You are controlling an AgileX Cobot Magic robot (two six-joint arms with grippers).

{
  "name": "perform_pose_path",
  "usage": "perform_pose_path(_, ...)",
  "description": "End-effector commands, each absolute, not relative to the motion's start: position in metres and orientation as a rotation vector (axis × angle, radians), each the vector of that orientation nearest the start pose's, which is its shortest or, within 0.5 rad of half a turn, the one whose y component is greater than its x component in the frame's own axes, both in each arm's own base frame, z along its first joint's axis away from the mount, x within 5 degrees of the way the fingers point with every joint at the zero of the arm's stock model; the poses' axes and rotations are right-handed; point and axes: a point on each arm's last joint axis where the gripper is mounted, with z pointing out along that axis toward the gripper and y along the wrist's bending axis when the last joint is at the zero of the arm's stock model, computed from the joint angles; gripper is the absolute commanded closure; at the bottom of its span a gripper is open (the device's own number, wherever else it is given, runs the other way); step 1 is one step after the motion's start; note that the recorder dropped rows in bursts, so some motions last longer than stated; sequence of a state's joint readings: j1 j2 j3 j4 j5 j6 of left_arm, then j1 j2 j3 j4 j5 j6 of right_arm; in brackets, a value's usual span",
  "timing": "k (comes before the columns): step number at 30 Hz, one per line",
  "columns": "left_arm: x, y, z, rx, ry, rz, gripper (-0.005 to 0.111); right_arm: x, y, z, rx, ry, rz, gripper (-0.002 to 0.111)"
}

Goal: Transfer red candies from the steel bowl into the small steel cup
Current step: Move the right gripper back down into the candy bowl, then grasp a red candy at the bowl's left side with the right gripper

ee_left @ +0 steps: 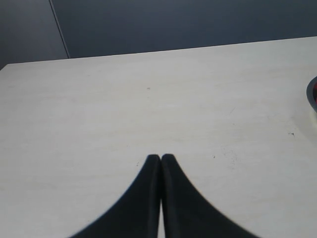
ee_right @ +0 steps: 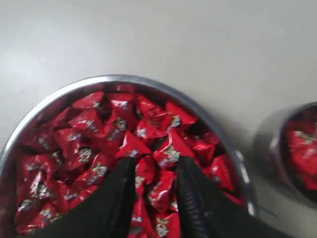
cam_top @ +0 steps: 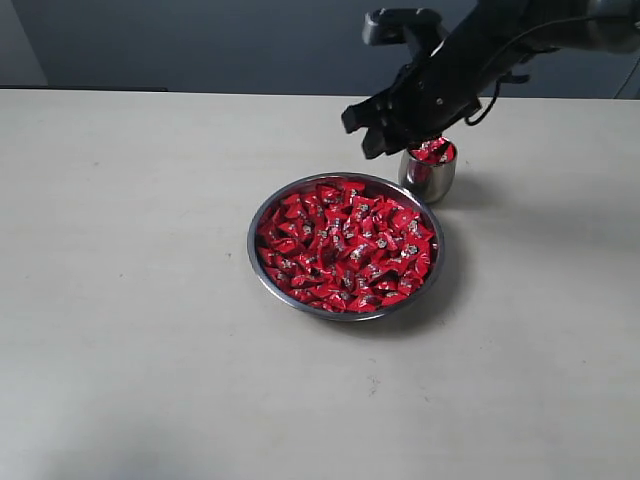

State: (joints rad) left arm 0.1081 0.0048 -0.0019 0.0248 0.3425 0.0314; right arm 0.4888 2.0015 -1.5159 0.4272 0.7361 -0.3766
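Note:
The steel bowl (cam_top: pixel 252 240) sits mid-table, filled with red candies (cam_top: pixel 345 245). Just behind its far right rim stands the small steel cup (cam_top: pixel 428 178), with a few red candies (cam_top: pixel 434 150) heaped in its mouth. My right gripper (cam_top: pixel 362 135) hangs above the bowl's far rim, beside the cup. In the right wrist view this gripper (ee_right: pixel 156 163) is open, and the candies (ee_right: pixel 99 134) seen through the gap lie in the bowl (ee_right: pixel 99 80) below; the cup (ee_right: pixel 270 144) is off to one side. My left gripper (ee_left: pixel 161 157) is shut and empty over bare table.
The pale table (cam_top: pixel 130 300) stretches wide to the left of the bowl and in front of it. A dark wall runs behind the table's far edge. A sliver of the bowl's rim (ee_left: pixel 312 94) shows at the border of the left wrist view.

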Motion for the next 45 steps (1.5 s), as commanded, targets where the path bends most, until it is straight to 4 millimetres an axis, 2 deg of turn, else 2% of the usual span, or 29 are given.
perform_pose_path(1,0.053,0.007,0.183,-0.054,1.819,0.123,0.106,0.357,0.255,0.190,-0.930,2.573,0.530,0.079)
perform_pose_path(6,0.053,0.007,0.183,-0.054,1.819,0.123,0.106,0.343,0.276,0.166,-1.029,2.607,0.524,0.079)
perform_pose_path(9,0.053,0.007,0.183,-0.054,1.819,0.123,0.106,0.340,0.279,0.157,-1.068,2.636,0.509,0.079)
perform_pose_path(12,0.053,0.007,0.183,-0.054,1.819,0.123,0.106,0.335,0.280,0.155,-1.080,2.676,0.499,0.079)
perform_pose_path(18,0.053,0.007,0.183,-0.054,1.819,0.123,0.106,0.326,0.281,0.153,-0.990,2.801,0.454,0.079)
perform_pose_path(24,0.053,0.007,0.183,-0.054,1.819,0.123,0.106,0.308,0.300,0.153,-1.114,2.760,0.420,0.079)
perform_pose_path(29,0.053,0.007,0.183,-0.054,1.819,0.123,0.106,0.308,0.302,0.152,-1.150,2.724,0.371,0.079)
perform_pose_path(36,0.053,0.007,0.183,-0.054,1.819,0.123,0.106,0.310,0.300,0.152,-1.137,2.722,0.325,0.079)
perform_pose_path(42,0.053,0.007,0.183,-0.054,1.819,0.123,0.106,0.307,0.303,0.152,-1.080,2.753,0.391,0.079)
perform_pose_path(45,0.053,0.007,0.183,-0.054,1.819,0.123,0.106,0.308,0.301,0.155,-0.897,2.851,0.352,0.079)
